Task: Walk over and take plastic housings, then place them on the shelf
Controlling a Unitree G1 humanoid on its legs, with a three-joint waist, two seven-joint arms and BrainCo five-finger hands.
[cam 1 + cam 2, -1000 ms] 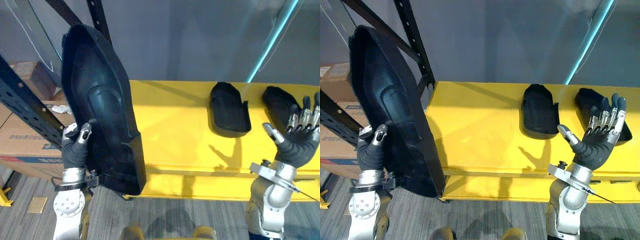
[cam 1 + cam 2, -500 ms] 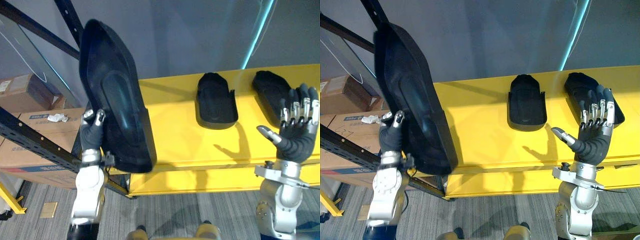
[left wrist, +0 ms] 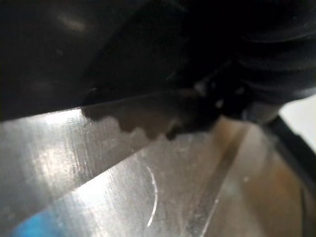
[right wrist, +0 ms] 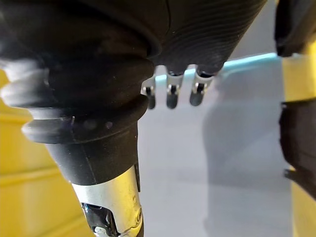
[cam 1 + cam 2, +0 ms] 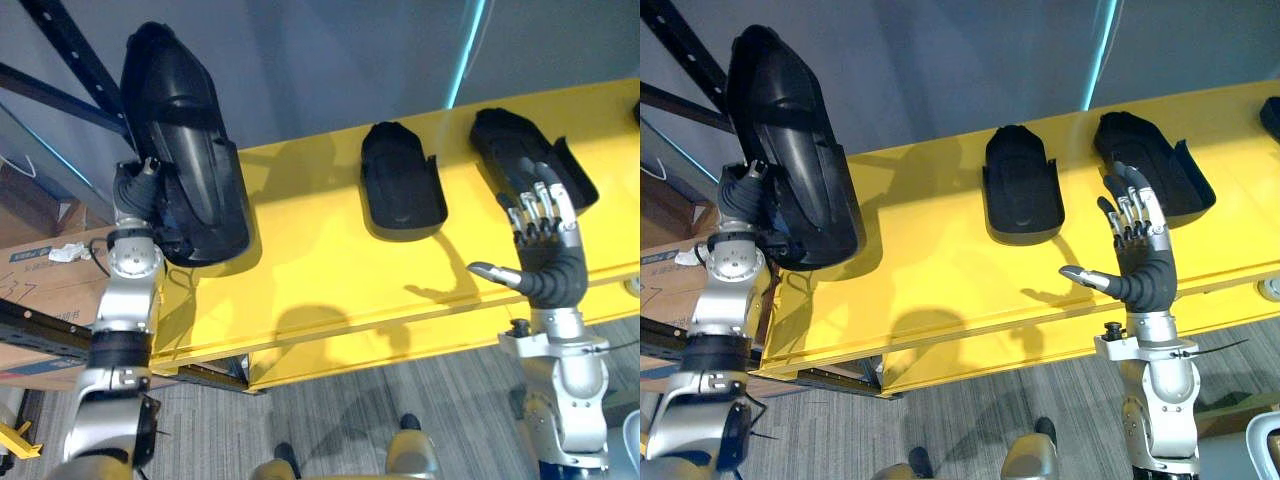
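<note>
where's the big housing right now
The big housing shows at the eye views' left, held by the left hand at the shelf's left end, left of two smaller housings.

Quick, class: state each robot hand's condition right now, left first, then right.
Left hand: shut on the large black housing.
Right hand: open, holding nothing.

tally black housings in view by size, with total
Large housing, in the left hand: 1
Small housings, lying on the yellow shelf: 2
Total: 3. The dark shape at the shelf's right end is cut off and not counted.
</note>
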